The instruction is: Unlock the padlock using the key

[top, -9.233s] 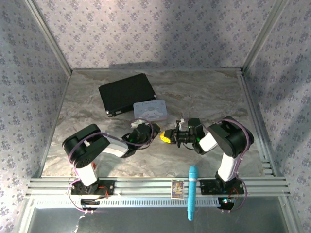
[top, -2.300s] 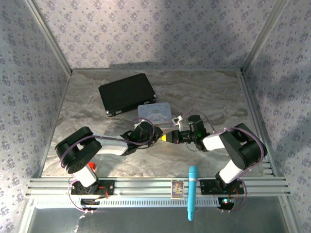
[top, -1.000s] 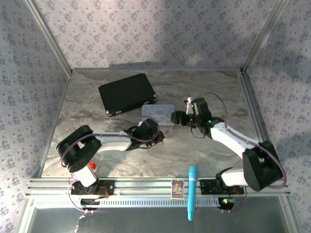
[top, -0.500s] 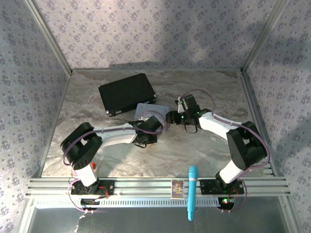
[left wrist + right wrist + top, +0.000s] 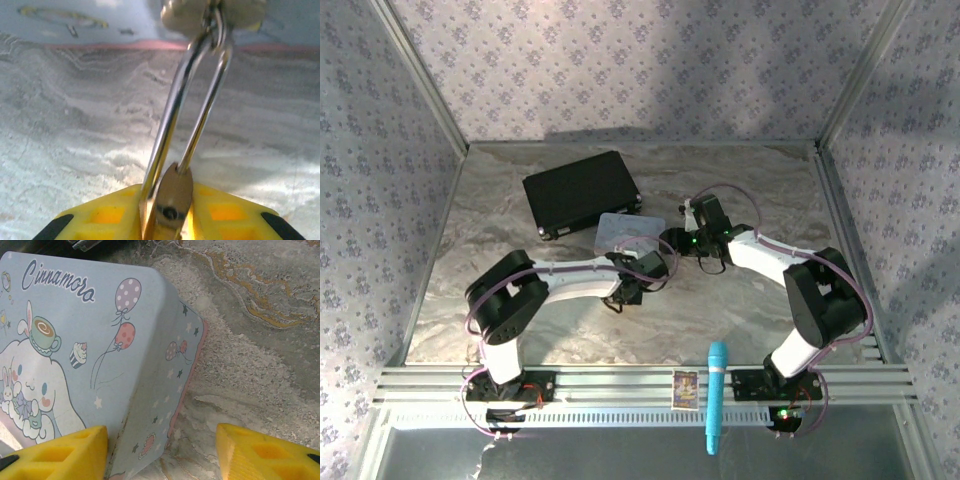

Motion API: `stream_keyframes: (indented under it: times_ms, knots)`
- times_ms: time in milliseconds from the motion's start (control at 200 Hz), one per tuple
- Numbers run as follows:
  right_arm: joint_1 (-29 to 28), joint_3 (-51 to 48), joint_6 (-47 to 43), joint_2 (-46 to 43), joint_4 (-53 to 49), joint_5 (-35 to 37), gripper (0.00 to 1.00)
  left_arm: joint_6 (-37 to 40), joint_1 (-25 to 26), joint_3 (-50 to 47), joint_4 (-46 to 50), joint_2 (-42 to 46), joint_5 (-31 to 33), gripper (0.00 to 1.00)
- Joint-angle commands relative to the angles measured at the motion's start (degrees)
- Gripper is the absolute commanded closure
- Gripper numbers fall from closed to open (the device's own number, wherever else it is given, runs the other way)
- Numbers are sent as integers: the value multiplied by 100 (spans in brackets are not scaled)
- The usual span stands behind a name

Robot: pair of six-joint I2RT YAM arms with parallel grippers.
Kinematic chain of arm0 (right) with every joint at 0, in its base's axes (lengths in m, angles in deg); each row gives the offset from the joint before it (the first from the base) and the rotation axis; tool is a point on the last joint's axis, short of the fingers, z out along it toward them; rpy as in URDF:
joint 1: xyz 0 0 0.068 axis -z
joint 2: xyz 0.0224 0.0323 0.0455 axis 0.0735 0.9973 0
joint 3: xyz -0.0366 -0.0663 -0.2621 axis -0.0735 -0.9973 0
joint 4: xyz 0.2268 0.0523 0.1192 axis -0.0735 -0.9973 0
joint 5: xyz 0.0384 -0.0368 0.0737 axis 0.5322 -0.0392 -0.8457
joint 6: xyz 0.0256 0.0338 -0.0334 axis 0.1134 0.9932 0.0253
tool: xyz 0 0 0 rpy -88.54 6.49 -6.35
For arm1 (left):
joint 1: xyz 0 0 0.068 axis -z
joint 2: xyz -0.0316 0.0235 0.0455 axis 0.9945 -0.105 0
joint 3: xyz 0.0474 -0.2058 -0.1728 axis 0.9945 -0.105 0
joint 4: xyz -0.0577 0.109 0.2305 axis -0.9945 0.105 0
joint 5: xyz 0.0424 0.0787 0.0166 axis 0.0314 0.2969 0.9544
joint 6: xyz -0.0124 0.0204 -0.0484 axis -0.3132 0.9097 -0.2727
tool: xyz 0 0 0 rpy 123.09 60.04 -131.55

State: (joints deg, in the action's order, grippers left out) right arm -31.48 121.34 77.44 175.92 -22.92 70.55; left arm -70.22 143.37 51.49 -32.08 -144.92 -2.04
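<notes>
Two grippers, one metal clip held, one grip empty.
Your left gripper has its yellow fingers easing open around the end of a silver metal clip, which points away toward the pastel blue cartoon tin. Your right gripper is spread wide and holds nothing, straddling that tin's corner over the marbled table. The tiny silvery key is in neither grip. Risks, by my reading: the right fingers could knock the tin into the clip, and the loosening pinch could let the clip twist.
</notes>
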Motion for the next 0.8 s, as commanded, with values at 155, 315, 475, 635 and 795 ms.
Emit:
stream_keyframes:
  times_ms: [155,315,475,635,795]
  knots:
    - [1,-191,87,237,-357,320,42,-191,334,313,996,-274,573,69]
    - [-7,-188,100,253,-324,318,42,-73,522,486,869,-378,616,69]
    - [1,-267,90,215,-298,348,42,9,634,684,909,-473,720,71]
    - [11,-306,96,224,-272,315,42,55,694,851,1041,-616,744,72]
    - [4,-381,82,55,-142,303,41,28,705,760,978,-480,660,71]
